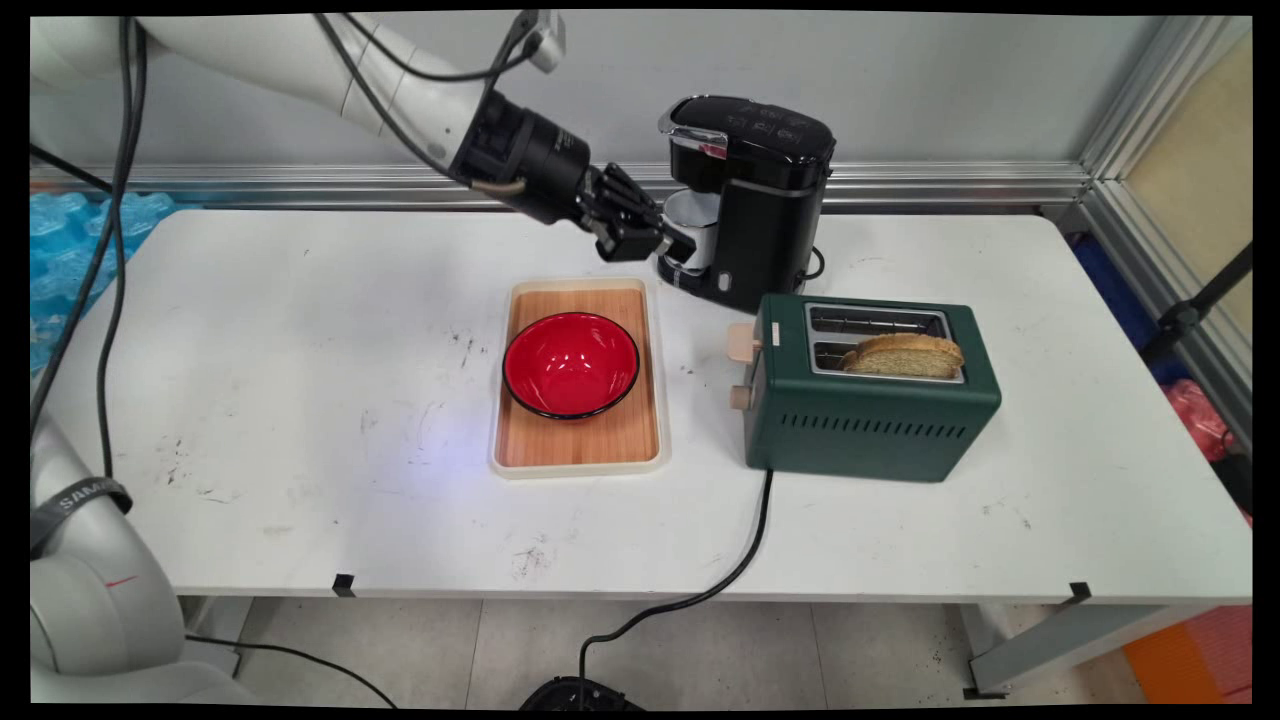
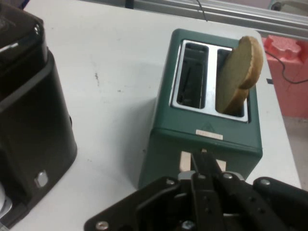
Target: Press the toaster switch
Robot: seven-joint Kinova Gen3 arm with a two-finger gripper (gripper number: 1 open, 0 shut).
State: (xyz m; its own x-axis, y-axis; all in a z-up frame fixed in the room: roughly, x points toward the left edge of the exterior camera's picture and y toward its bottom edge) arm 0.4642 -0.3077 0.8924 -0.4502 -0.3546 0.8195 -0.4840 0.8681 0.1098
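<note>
My black gripper (image 1: 678,243) hangs just left of the black coffee machine (image 1: 765,195), its tips close to a white mug (image 1: 697,214) standing under the spout. The fingers are shut together with nothing between them. In the hand view the gripper (image 2: 204,158) points toward the green toaster (image 2: 166,159), with the coffee machine (image 2: 29,120) at the left. A slice of toasted bread (image 1: 905,355) sticks up out of the toaster's (image 1: 870,410) nearer slot; in the hand view the bread (image 2: 240,72) leans in the right-hand slot and the other slot holds nothing.
A red bowl (image 1: 570,362) sits on a wooden tray (image 1: 578,448) in the middle of the table, below the gripper. The toaster's beige levers (image 1: 742,345) face the tray. Its black cord (image 1: 745,560) runs off the table's front edge.
</note>
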